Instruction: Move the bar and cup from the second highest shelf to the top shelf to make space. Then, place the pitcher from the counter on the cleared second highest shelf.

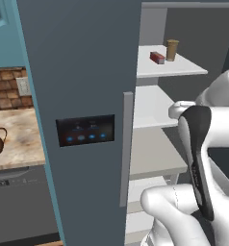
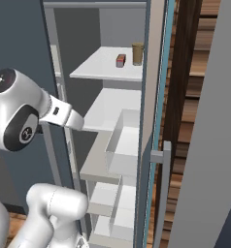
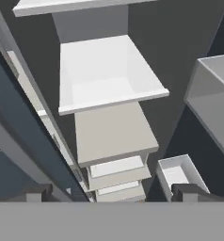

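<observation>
Bar [image 1: 157,57] and cup [image 1: 172,49] side by side on the highest shelf [image 1: 184,68], well above the arm. Bar likely light and stiff; best pinched across its long sides. Cup likely light too, maybe slippery. Jaws wide open, holding nothing.

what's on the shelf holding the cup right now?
The cup stands upright beside the red bar on that shelf. The door hides the shelf's left end in the left base view.

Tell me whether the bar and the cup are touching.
Apart. The right base view shows white shelf between the bar and the cup; the left base view shows that gap too.
</observation>
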Robot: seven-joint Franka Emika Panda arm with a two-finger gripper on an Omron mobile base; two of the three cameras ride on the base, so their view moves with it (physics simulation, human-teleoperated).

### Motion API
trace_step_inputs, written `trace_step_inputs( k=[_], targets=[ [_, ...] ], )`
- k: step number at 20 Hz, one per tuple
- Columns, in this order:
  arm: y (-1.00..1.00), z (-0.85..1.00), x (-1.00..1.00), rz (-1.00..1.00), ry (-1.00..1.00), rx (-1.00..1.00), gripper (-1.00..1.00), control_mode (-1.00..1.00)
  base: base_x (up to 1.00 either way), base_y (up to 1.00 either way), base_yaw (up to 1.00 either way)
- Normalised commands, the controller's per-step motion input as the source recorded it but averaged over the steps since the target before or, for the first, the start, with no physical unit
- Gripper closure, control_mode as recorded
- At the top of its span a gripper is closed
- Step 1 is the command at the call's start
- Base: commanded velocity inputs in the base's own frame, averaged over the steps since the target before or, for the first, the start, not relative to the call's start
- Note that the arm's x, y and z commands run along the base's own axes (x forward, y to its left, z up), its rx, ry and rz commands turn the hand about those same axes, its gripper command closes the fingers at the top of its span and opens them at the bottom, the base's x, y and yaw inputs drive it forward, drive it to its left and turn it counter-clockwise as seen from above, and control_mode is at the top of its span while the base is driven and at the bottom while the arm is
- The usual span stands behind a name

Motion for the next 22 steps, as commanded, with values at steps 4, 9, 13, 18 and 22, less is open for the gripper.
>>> trace_step_inputs(
  k=[4, 9, 13, 18, 22],
  targets=[
    [0.00, -0.33, -0.49, 0.21, 0.14, 0.08, -1.00, -1.00, 0.00, 0.00, 0.00],
    [0.05, -0.14, -0.07, 0.12, 0.10, 0.01, -1.00, -1.00, 0.00, 0.00, 0.00],
    [0.00, 0.00, 0.00, 0.00, 0.00, 0.00, -1.00, -1.00, 0.00, 0.00, 0.00],
    [0.00, 0.00, 0.00, 0.00, 0.00, 0.00, -1.00, -1.00, 0.00, 0.00, 0.00],
    [0.00, 0.00, 0.00, 0.00, 0.00, 0.00, -1.00, -1.00, 0.00, 0.00, 0.00]
  ],
)
